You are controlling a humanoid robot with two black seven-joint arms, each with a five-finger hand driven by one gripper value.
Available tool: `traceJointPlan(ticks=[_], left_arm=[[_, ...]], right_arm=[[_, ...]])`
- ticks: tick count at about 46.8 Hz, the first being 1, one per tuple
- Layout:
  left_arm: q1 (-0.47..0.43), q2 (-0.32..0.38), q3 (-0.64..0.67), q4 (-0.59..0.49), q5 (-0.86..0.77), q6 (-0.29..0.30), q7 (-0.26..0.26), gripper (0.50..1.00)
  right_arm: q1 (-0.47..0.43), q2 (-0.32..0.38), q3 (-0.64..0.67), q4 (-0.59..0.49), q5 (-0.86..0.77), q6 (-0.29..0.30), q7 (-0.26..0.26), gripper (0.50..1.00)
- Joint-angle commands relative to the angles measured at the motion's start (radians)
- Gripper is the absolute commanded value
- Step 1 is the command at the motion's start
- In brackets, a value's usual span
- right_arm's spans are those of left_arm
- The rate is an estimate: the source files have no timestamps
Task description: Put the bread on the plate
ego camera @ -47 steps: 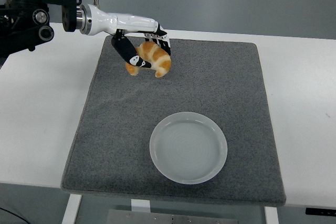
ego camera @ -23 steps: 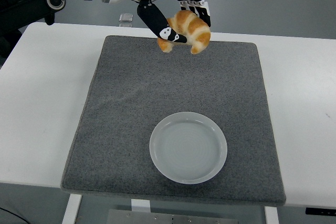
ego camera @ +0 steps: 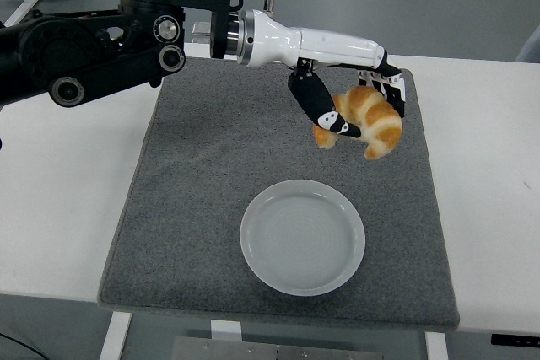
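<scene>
The left arm (ego camera: pixel 101 40) reaches in from 9 o'clock, black at the shoulder end and white along the forearm, stretching across the upper part of the mat (ego camera: pixel 211 200). Its hand (ego camera: pixel 350 111) is clamped on the bread (ego camera: pixel 371 122), a golden croissant: a black thumb presses across the croissant's left side while the other fingers (ego camera: pixel 390 88) curl over it from behind and above. The croissant hangs in the air with its curved tips pointing down, clear of the mat.

Taking the plate (ego camera: pixel 303 237) as the clock's centre, the bread sits at about 1 o'clock from it, up and slightly right, near but apart, not over the plate's bowl. The plate is pale, round and holds nothing; it lies flat on the lower middle of the grey mat, close to the mat's near edge.

The mat covers most of the white surface (ego camera: pixel 63 208), with bare white showing at 3 and 9 o'clock. The hand and bread are over the mat's upper right area, close to its 3 o'clock edge. A small clear thing sits at the far edge of the surface behind the arm, too hidden to identify.
</scene>
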Motion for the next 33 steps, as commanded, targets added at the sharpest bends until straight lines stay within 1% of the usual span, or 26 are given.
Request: traceJointPlan(ticks=[1,5,9,18,24,33], left_arm=[[0.012,-0.014,0.004,-0.005,0.0,-0.008,0.0,0.5],[0.025,-0.029,0.023,-0.005,0.002,-0.019,0.0,0.5],[0.031,-0.031,0.046,-0.005,0.014,-0.021,0.0,0.5],[0.069,-0.031,0.128,-0.038,0.051,-0.025,-0.008,0.5],[0.101,-0.031,0.17,-0.04,0.092,-0.027,-0.01,0.5],[0.157,-0.031,0.181,-0.038,0.178,-0.027,-0.01,0.5]], right_arm=[[0.0,0.0,0.0,0.0,0.0,0.0,0.0,0.952],[0.0,0.0,0.0,0.0,0.0,0.0,0.0,0.952],[0.0,0.0,0.0,0.0,0.0,0.002,0.0,0.952],[0.0,0.0,0.0,0.0,0.0,0.0,0.0,0.952],[0.0,0.0,0.0,0.0,0.0,0.0,0.0,0.952],[0.0,0.0,0.0,0.0,0.0,0.0,0.0,0.952]])
